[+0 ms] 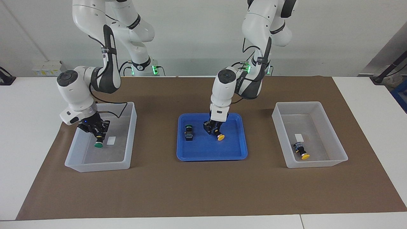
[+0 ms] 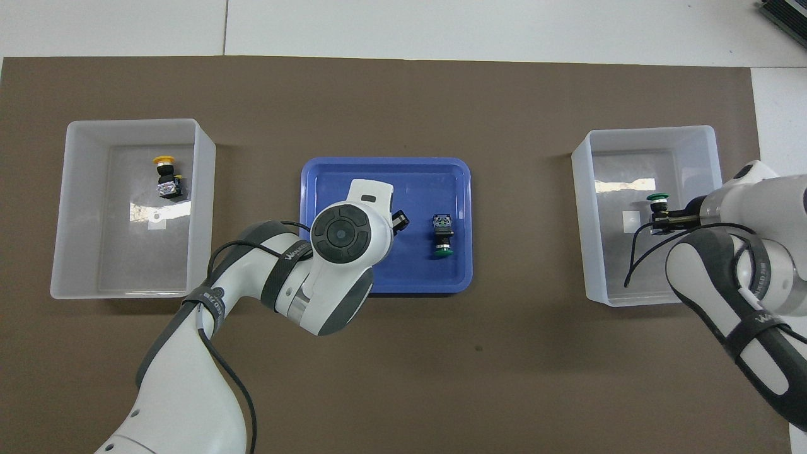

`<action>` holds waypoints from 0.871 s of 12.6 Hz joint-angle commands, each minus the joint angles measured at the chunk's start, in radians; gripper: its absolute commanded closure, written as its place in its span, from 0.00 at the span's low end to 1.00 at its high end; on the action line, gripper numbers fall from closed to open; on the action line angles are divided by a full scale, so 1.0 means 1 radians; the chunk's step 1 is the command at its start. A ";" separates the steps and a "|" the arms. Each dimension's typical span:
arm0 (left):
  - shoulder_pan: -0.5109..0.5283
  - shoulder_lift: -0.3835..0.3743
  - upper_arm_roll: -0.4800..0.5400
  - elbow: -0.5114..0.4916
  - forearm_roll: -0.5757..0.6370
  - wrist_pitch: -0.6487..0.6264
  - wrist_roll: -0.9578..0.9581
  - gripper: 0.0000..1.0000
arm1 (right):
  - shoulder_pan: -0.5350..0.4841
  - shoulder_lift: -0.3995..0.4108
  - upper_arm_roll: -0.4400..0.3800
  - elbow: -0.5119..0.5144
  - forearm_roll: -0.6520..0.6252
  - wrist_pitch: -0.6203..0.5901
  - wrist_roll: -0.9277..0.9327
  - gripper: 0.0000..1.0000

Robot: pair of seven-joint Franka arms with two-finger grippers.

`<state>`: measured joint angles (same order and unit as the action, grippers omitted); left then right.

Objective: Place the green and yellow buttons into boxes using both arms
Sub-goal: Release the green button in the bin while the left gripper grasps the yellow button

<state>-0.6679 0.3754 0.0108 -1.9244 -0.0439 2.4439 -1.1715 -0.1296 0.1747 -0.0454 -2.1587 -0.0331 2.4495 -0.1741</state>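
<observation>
Right gripper (image 1: 98, 135) is down inside the box (image 1: 132, 140) at the right arm's end, jaws closed on a green button (image 1: 98, 144), cap pointing away from the robots just above the box floor, beside the white label (image 1: 111, 140); release looks like the next step there. Left gripper (image 1: 213, 128) is in the blue tray (image 1: 190, 157), jaws still open around a yellow button (image 1: 220, 137), long axis tilted, cap low and pointing away from the robots. It has to travel toward the left arm's end, to the box (image 1: 337, 159) that already holds the other yellow button (image 1: 302, 151) lying on its side. The last green button (image 1: 188, 132) sits in the tray beside the left gripper, closer to the right arm's end. Overhead, the left arm's wrist hides its yellow button entirely; only the facing view shows it. Overhead does show the tray button's axis running nearer-to-farther, cap toward the robots.
</observation>
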 commanded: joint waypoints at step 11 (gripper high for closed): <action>0.081 -0.073 0.060 0.103 0.015 -0.215 0.015 1.00 | 0.220 -0.035 0.038 0.244 0.025 -0.286 0.325 0.06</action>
<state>-0.6427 0.3673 0.0741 -1.8410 -0.0423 2.3183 -1.1729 0.0286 0.1285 -0.0080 -1.9563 -0.0265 2.1989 0.0600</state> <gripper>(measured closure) 0.674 0.053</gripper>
